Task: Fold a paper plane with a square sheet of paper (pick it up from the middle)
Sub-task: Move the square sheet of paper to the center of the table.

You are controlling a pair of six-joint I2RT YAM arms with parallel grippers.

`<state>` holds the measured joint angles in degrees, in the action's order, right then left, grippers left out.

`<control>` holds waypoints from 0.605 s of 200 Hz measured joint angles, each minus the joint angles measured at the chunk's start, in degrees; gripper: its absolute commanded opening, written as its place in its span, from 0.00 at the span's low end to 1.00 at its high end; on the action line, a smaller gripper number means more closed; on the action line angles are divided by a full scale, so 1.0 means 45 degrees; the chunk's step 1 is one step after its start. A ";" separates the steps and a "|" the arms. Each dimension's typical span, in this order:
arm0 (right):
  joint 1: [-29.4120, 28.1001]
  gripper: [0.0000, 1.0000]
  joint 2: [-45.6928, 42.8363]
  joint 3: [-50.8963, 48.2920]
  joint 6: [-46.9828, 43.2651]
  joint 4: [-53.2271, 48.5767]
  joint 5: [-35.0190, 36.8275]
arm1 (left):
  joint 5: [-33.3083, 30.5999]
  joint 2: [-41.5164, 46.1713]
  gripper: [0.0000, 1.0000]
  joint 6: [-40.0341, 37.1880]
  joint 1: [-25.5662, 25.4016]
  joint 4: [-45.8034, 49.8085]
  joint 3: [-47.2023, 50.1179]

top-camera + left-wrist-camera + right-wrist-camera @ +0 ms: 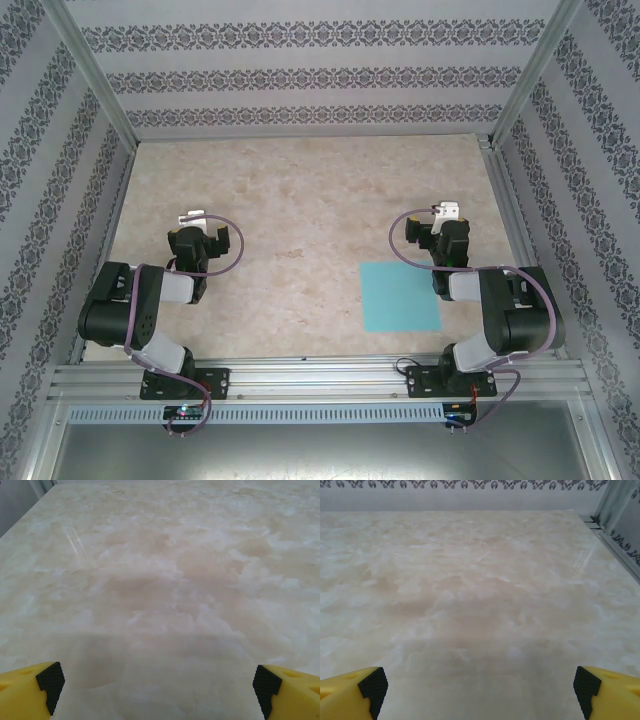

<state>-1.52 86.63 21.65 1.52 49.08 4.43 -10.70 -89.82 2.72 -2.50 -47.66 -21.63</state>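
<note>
The square sheet of paper (399,296) is turquoise and lies flat and uncreased on the marble table, right of centre near the front edge. My right gripper (447,232) rests folded back just past the sheet's far right corner, apart from it. In the right wrist view its yellow, black-padded fingers (372,684) stand wide apart, over bare table. My left gripper (203,240) sits far to the left of the sheet; in the left wrist view my left gripper (159,692) is open with nothing between its pads. There is no paper plane.
The beige marble table (300,210) is walled by patterned panels (300,75) at the back and sides, with aluminium posts (95,75) at the corners. An aluminium rail (320,378) carrying both arm bases runs along the front.
</note>
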 measured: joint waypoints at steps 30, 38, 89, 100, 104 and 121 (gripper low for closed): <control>0.0058 0.98 0.0000 0.0005 -0.0019 -0.0039 -0.0539 | 0.0000 0.0000 1.00 0.0005 0.0000 0.0000 0.0000; 0.0058 0.98 0.0000 0.0005 -0.0024 -0.0044 -0.0568 | 0.0000 0.0000 1.00 0.0000 0.0000 0.0000 0.0000; 0.0058 0.98 0.0000 0.0005 -0.0058 -0.0049 -0.0680 | 0.0000 0.0000 1.00 0.0000 0.0000 0.0000 0.0000; 0.0058 0.98 0.0000 0.0005 -0.0053 -0.0049 -0.0685 | 0.0000 0.0000 1.00 0.0000 0.0000 0.0000 0.0000; 0.0058 0.98 0.0000 0.0005 -0.0053 -0.0049 -0.0685 | 0.0000 0.0000 1.00 0.0000 0.0000 0.0000 0.0000; 0.0058 0.98 0.0000 0.0000 -0.0053 -0.0044 -0.0690 | 0.0000 0.0000 1.00 0.0000 0.0000 0.0000 0.0000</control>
<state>-1.26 86.63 21.65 1.28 48.88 1.32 -10.70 -89.82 2.72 -2.50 -47.66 -21.63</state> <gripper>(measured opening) 0.977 0.999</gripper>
